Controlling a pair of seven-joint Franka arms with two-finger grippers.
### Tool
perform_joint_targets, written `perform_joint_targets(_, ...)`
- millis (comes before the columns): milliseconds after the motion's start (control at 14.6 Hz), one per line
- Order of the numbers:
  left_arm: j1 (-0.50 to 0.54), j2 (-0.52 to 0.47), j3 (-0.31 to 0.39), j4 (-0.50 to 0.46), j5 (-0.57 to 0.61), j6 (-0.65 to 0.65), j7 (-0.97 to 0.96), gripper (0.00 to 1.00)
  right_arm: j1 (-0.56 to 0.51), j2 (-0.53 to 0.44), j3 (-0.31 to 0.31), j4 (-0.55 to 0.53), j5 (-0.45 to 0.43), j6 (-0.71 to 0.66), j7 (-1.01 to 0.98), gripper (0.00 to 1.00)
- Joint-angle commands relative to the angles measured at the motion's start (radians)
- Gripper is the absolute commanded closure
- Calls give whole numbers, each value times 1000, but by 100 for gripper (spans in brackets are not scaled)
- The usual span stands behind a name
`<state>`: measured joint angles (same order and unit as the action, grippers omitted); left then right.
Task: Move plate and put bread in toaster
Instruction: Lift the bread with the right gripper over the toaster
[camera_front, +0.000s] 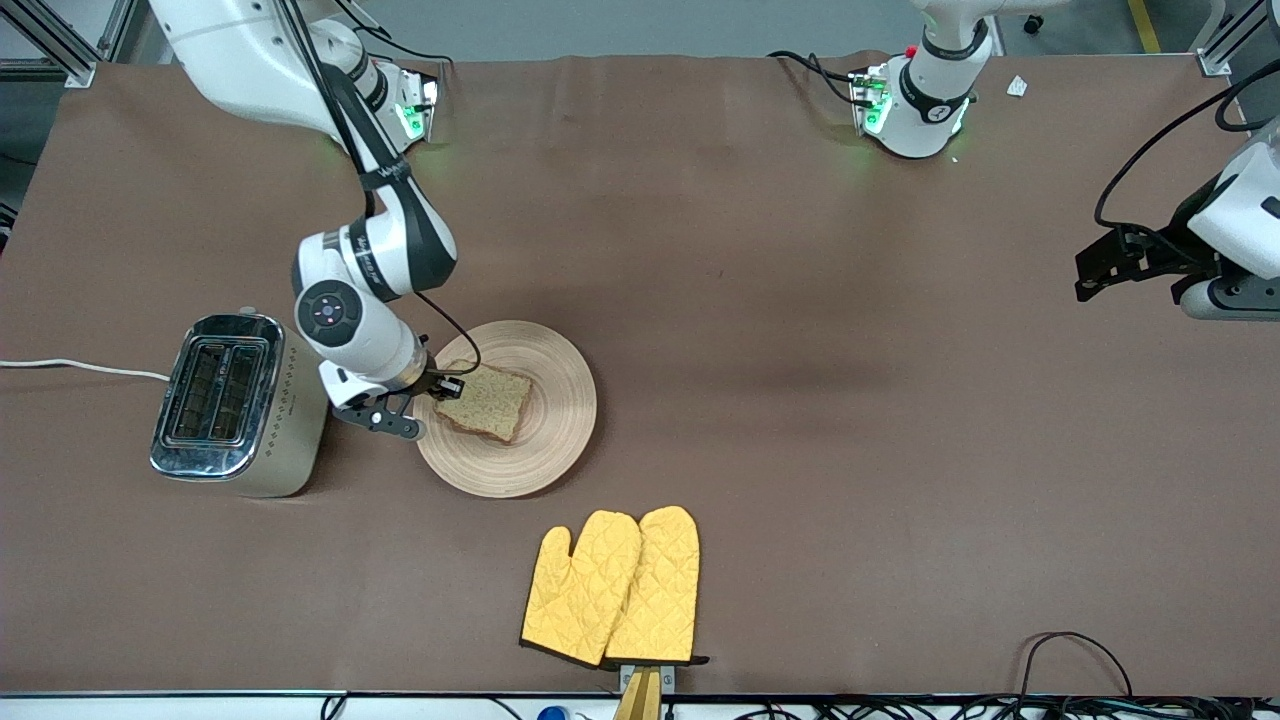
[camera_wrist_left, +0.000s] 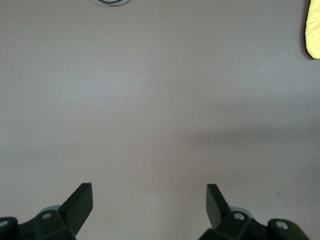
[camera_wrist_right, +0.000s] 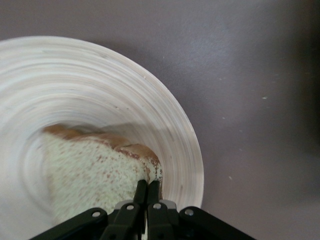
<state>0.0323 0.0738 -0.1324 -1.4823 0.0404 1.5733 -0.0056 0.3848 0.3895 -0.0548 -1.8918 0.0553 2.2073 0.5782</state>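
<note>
The bread (camera_front: 487, 402) is seen being lifted off the plate (camera_front: 560, 440), and the plate is on the table (camera_front: 800, 300) just beside the toaster (camera_front: 235, 405), toward the right arm's end. The right gripper (camera_front: 447, 385) is low over the plate, at the edge of the slice that is closest to the toaster. In the right wrist view its two fingers (camera_wrist_right: 141, 192) are pressed together on a crust corner of the bread, so the slice is pinched by its edge. Bread like this is judged to be light and soft. It can be bent, torn or crumbled if it is squeezed too hard or pulled fast. The crust is likely the firmest part, so a hold there is thought to be best, with enough of the slice between the fingers. A slice held by one corner may droop when it is lifted. It would need to be stood on its edge to be slid into a slot of the toaster. The plate is judged to be stiff and smooth, and best taken by its rim. The left gripper (camera_wrist_left: 149, 200) is kept waiting over bare table toward the left arm's end, with its fingers spread wide and nothing held. A pair of yellow oven mitts (camera_front: 612, 587) is lying nearer the front camera than the plate.
</note>
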Motion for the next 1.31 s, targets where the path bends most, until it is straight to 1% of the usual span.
perform_joint_targets(0,20,-3,8,17,-14,-24,78,0,-15,-44,7,132,3,-209,9,100)
perform_joint_targets(137,11,-5,39,17,-14,-24,79,0,-15,-43,4,256,-24,-364,-3,100)
perform_joint_targets(206,8,-5,46,17,-14,-24,78,0,-15,-43,6,299,-87,-426,-6,100)
perform_joint_targets(344,14,-6,39,16,-13,-24,61,0,-6,-43,12,351,-242,-530,-15,100)
perform_joint_targets(412,14,-6,39,17,-11,-22,61,0,-1,-44,12,364,-309,-578,-40,100)
perform_joint_targets(550,12,-9,39,17,-11,-22,61,0,-1,-49,12,384,-414,-655,-122,100)
perform_joint_targets(687,1,-23,40,17,-11,-22,61,0,-1,-52,12,390,-558,-728,-211,100)
perform_joint_targets(756,-8,-26,42,17,-11,-24,56,0,-3,-55,10,390,-622,-748,-243,100)
perform_joint_targets(824,-40,-34,52,16,-5,-24,56,0,-9,-64,9,393,-668,-762,-282,100)
perform_joint_targets(962,-80,-37,85,16,-1,-39,53,0,-29,-66,3,393,-739,-765,-326,100)
perform_joint_targets(1031,-84,-32,85,16,0,-48,41,0,-49,-63,3,392,-782,-765,-327,100)
perform_joint_targets(1237,-74,-26,79,14,0,-47,21,0,-72,-57,1,392,-827,-764,-308,100)
